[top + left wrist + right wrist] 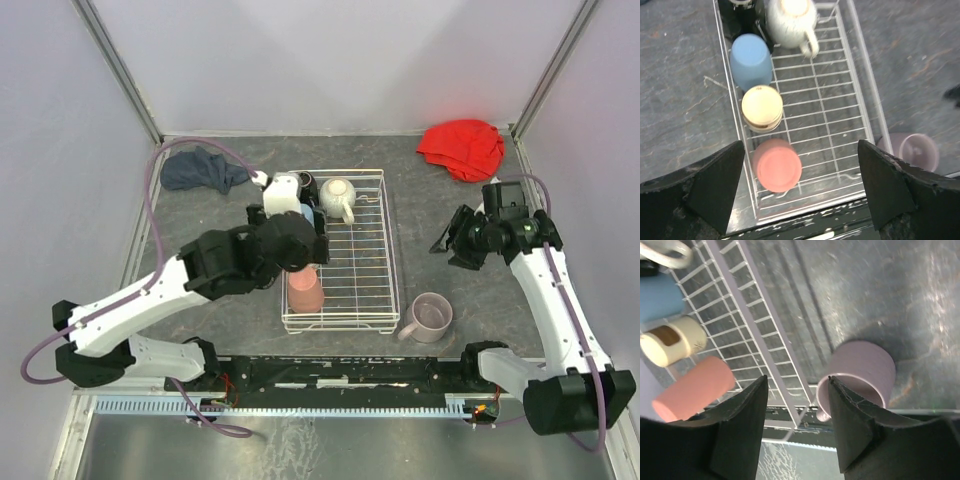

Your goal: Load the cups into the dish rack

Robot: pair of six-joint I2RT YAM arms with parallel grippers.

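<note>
Plain pale walls [330, 60] enclosed a dark grey, mottled table [415, 190]. At the far left lay the dark blue cloth [205, 170], crumpled. The left gripper [800, 145] hovered above the dish rack [360, 260], fingers spread wide and empty. Down the rack's left side stood a row: black mug [735, 22], blue tumbler [751, 61], pale tumbler [762, 107] and salmon tumbler [777, 166], the last two base up. The cream mug [340, 197] sat at the rack's far end. The mauve mug [432, 316] stood upright on the table, just beside the rack's near right corner. The right gripper [797, 382] hung above that mug, fingers apart, gripping nothing. The red cloth [462, 148] occupied the far right corner.
</note>
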